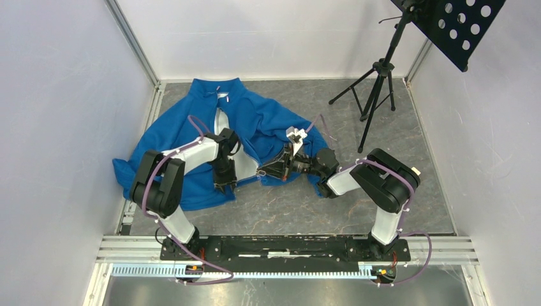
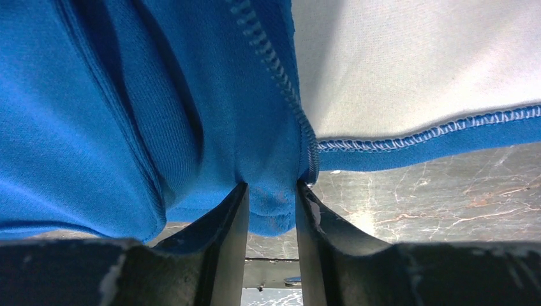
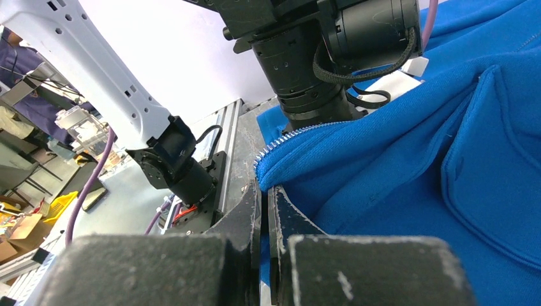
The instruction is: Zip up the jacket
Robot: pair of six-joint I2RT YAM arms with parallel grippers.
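The bright blue fleece jacket [image 1: 255, 121] lies spread on the grey table, front open, pale lining showing between the halves. My left gripper [image 1: 223, 185] is closing on the bottom hem corner of the left front panel; in the left wrist view [image 2: 271, 197] a fold of blue fleece sits between the jaws, with the zipper teeth [image 2: 281, 76] running up from it. My right gripper [image 1: 263, 172] is shut on the bottom edge of the right front panel; in the right wrist view [image 3: 263, 191] the jaws pinch blue fabric just below the zipper teeth [image 3: 281, 141].
A black tripod [image 1: 376, 83] with a perforated black panel [image 1: 462, 25] stands at the back right. White walls and metal rails enclose the grey marbled tabletop [image 1: 306, 210]. The left arm [image 3: 306, 70] crosses close in front of the right wrist camera.
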